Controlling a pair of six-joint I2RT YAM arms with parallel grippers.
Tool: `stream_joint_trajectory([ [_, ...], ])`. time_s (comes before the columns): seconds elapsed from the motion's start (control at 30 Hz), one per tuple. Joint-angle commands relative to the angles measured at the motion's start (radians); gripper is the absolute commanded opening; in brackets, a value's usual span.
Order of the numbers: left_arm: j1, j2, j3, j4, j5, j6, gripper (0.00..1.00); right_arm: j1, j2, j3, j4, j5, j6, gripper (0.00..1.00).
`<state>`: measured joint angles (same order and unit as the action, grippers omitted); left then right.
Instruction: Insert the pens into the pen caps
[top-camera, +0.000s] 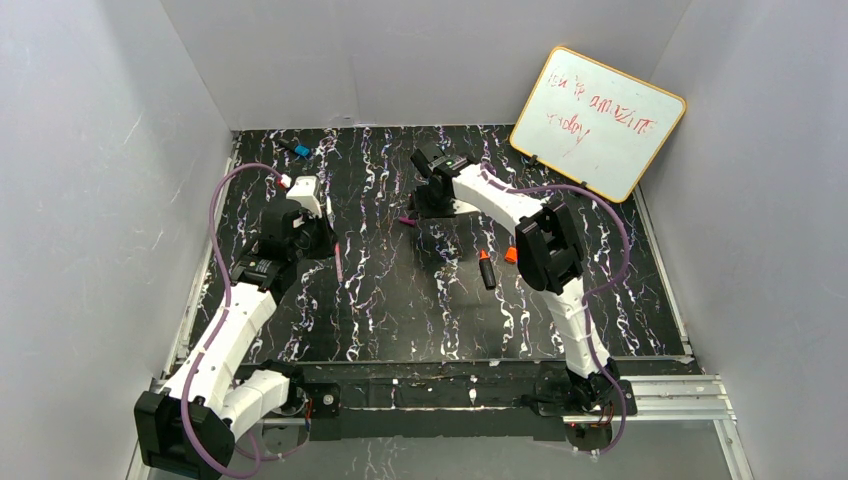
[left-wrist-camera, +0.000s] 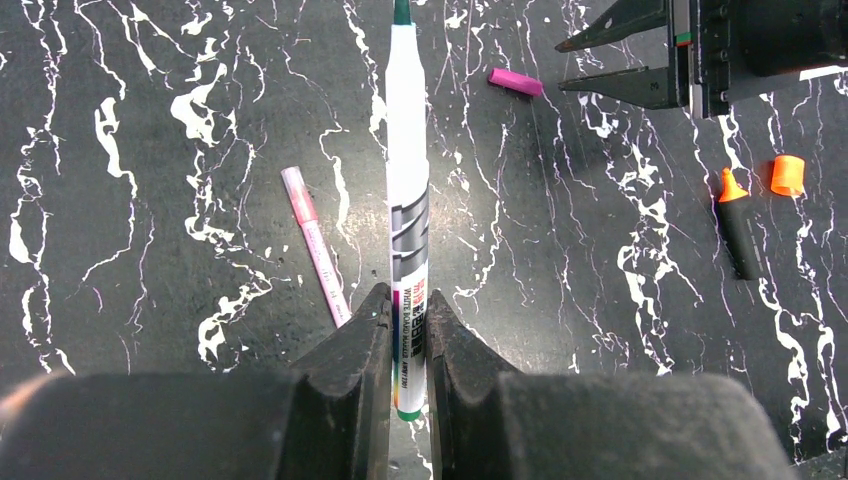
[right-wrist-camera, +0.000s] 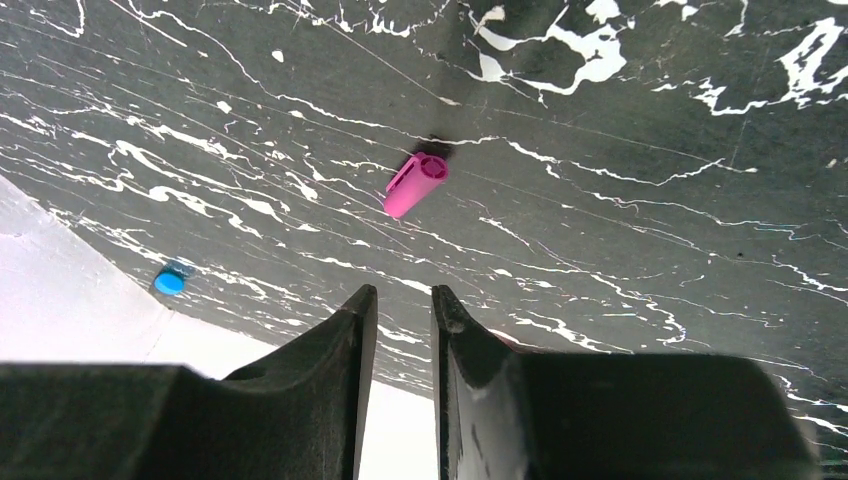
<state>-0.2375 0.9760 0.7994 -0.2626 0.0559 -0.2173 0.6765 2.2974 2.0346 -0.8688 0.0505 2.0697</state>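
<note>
My left gripper (left-wrist-camera: 408, 300) is shut on the rear end of the white pen (left-wrist-camera: 407, 150), which points away with its dark green tip at the top of the left wrist view. The pink pen (left-wrist-camera: 315, 245) lies on the table just left of it, with a thicker, paler far end. My right gripper (right-wrist-camera: 403, 295) is narrowly open and empty, hovering short of the magenta cap (right-wrist-camera: 415, 184). That cap also shows in the top view (top-camera: 407, 221). The black marker (top-camera: 487, 271) with its orange tip lies beside the orange cap (top-camera: 511, 254).
A small black piece with a blue end (top-camera: 298, 149) lies at the back left. A whiteboard (top-camera: 597, 122) leans against the back right wall. Grey walls enclose the black marbled table (top-camera: 400, 310).
</note>
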Motion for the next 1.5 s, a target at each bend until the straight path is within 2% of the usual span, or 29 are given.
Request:
stream_joint_trajectory([
  [0.0,0.004,-0.008,0.017,-0.010,0.021,0.001,0.00,-0.001,0.018,0.015,-0.052,0.029,0.117,0.35],
  [0.33,-0.008,-0.005,0.017,-0.015,0.019,0.004,0.00,-0.011,0.058,-0.029,0.035,-0.010,0.139,0.37],
  [1.07,-0.011,0.012,0.020,-0.015,0.019,0.009,0.00,-0.022,0.143,0.016,0.063,-0.093,0.135,0.37],
  [1.23,-0.011,0.009,0.021,-0.020,0.007,0.010,0.00,-0.021,0.147,-0.004,0.087,-0.136,0.136,0.28],
  [1.37,-0.010,0.007,0.021,-0.021,0.001,0.011,0.00,-0.023,0.147,-0.041,0.132,-0.188,0.139,0.25],
  [1.47,-0.010,0.007,0.021,-0.021,-0.003,0.012,0.00,-0.023,0.147,-0.056,0.145,-0.194,0.135,0.18],
])
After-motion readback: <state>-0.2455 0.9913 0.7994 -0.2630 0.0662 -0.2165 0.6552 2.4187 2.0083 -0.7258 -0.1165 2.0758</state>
